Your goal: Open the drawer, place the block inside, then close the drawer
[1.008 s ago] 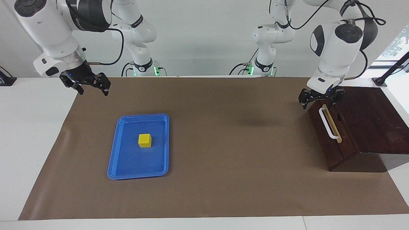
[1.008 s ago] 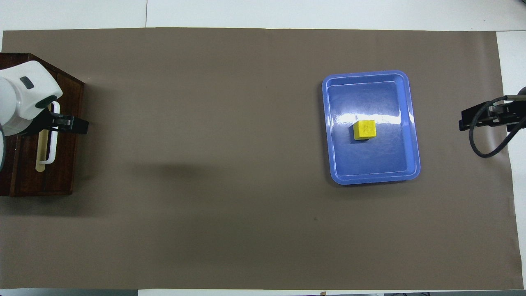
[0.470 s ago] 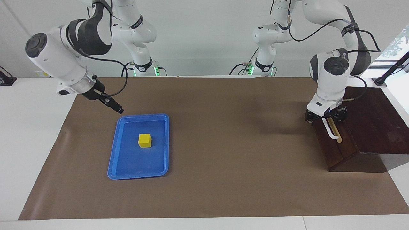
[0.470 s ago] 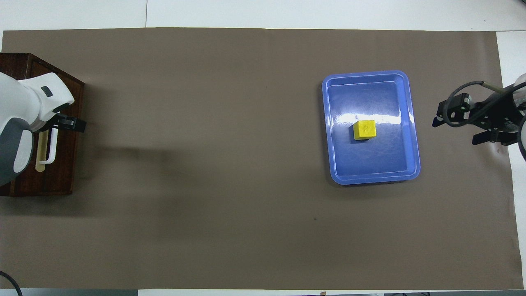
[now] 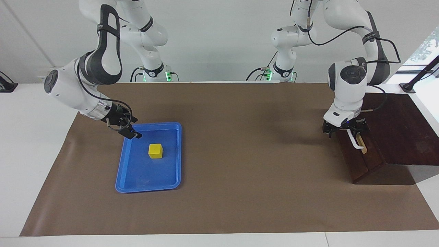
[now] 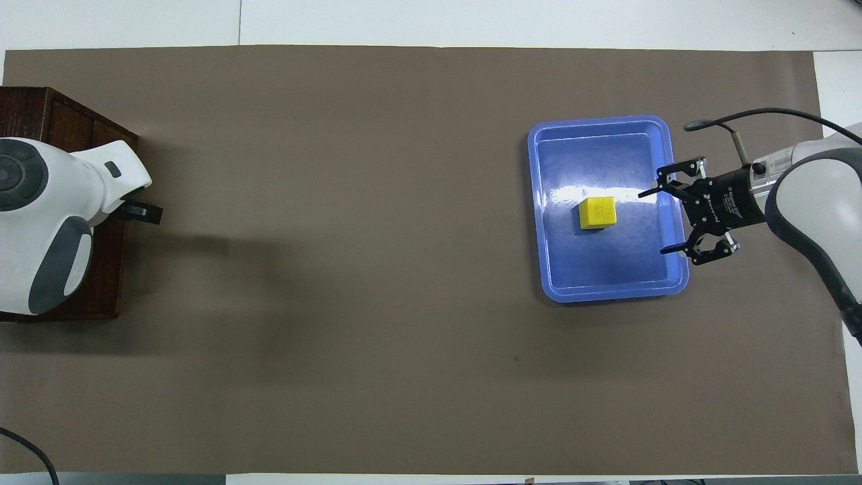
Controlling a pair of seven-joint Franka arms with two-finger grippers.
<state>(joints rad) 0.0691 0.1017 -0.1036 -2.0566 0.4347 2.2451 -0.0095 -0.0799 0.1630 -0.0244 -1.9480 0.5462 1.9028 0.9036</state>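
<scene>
Drawer [image 5: 356, 151] sat shut in its dark box [image 5: 398, 127] at the left arm's end of the table, front facing the table's middle, handle [image 5: 356, 141] running along the front toward and away from the robots. Likely stiff wood that slides straight out; best grabbed across the middle of the white bar. Left gripper [image 5: 344, 128] was at the handle's middle, jaws spread wide, nothing held; contact couldn't be told. Tray [image 6: 609, 283] lay flat toward the right arm's end, long axis running toward and away from the robots. Right gripper [image 6: 663, 221] hung over the tray's edge beside the block, jaws wide, empty, aimed at it. Block [image 6: 597, 212] rested near the tray's middle, sides roughly square to the tray, no long axis. Probably light and rigid with smooth faces; pinch two opposite flat sides.
</scene>
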